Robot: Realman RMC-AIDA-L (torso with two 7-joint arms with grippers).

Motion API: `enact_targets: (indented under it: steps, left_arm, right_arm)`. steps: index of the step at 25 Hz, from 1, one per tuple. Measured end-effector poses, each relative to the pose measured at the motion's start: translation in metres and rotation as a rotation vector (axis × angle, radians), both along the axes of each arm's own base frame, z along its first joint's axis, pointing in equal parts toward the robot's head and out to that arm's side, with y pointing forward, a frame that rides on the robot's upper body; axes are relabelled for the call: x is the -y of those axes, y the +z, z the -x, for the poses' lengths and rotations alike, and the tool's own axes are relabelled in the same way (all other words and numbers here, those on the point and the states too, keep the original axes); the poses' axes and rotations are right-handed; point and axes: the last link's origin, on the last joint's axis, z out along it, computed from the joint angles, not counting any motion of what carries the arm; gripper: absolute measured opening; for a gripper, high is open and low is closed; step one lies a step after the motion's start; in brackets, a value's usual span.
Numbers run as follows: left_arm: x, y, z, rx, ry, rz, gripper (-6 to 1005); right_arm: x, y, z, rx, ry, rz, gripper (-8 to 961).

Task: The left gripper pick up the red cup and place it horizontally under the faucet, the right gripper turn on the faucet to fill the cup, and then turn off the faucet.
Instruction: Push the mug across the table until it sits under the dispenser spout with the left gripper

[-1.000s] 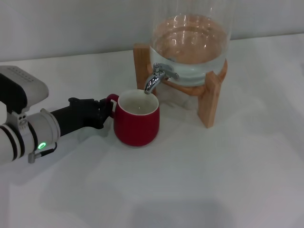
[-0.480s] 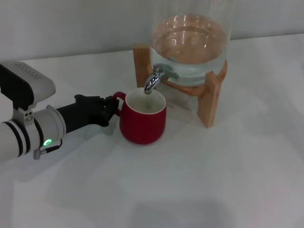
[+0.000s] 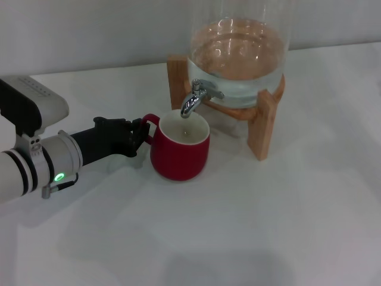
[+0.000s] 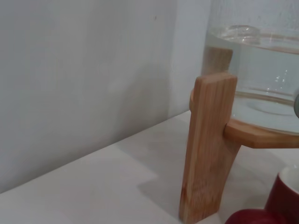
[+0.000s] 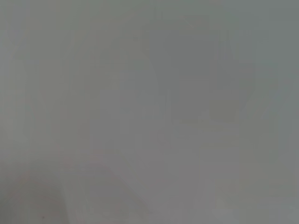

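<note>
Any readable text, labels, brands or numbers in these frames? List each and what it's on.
None readable.
Squat red ceramic cup: plain, no print.
Clear glass dispenser on its wooden stand, chrome faucet: no markings.
Black left gripper at the cup's handle: only a green light on its silver-grey joint, no characters.

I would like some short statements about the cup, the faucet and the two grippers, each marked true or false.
1. The red cup stands upright below the faucet spout. True.
2. The left gripper is at the cup's handle. True.
3. The right gripper is on the faucet lever. False: it is in no view.
4. The glass dispenser is empty. False: it holds liquid.
5. The cup lies on its side. False: it is upright.
</note>
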Motion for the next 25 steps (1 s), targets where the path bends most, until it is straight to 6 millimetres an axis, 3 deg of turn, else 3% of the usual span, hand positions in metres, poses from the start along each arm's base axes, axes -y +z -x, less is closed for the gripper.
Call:
enact_targets:
  steps: [7, 12, 25]
  left_arm:
    - [-0.0019, 0.0020, -0.0021, 0.014, 0.003, -0.008, 125]
    - [-0.0030, 0.0042, -0.0029, 0.019, -0.002, -0.017, 204]
    - [0.0014, 0.0002, -0.0029, 0.027, 0.023, 0.027, 251]
  right_arm:
    - [0.0000, 0.0001, 0.0000, 0.000, 0.000, 0.000, 721]
    - [0.0001, 0.0004, -0.0003, 0.000, -0.001, -0.002, 721]
    - [0.0015, 0.0032, -0.0015, -0.003, -0.005, -0.013, 720]
